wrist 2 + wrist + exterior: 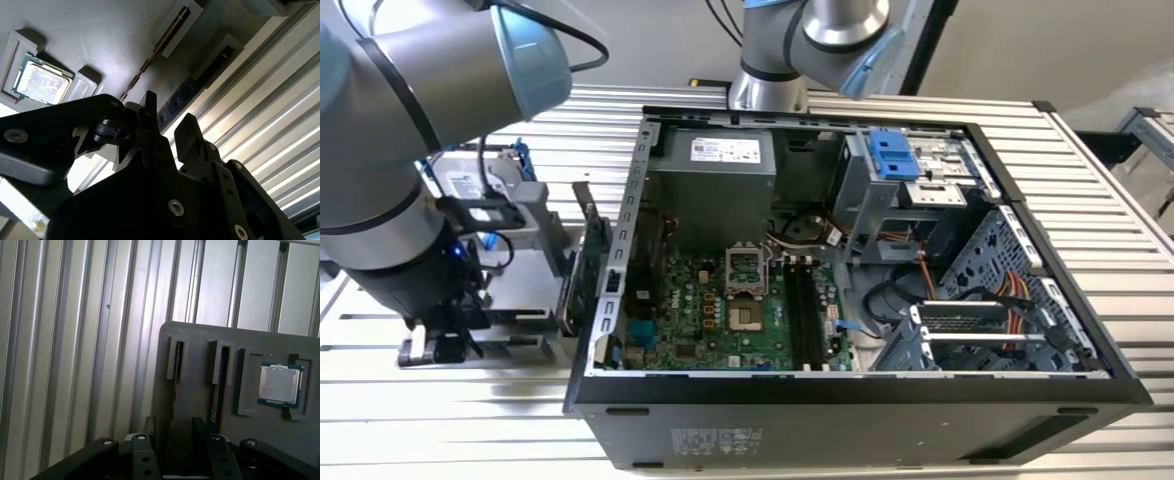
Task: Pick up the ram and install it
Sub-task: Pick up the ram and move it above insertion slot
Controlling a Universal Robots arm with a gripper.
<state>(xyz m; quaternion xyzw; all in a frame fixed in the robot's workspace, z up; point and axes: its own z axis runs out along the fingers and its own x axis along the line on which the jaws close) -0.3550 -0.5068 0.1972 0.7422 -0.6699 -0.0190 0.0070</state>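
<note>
Two slots in a gray holder (195,345) each carry a stick on edge: the ram (216,400), dark with a row of chips, and beside it a thinner stick (173,390). A processor (279,384) sits in a pocket next to them. My gripper (174,422) hangs just above the holder, over the ribbed table (454,420), to the exterior view's left of the open case (854,400). Its fingers (201,430) are spread apart and grip nothing. In the first wrist view the thinner stick runs between them. In the second wrist view the ram does, so I cannot tell which stick I am over.
</note>
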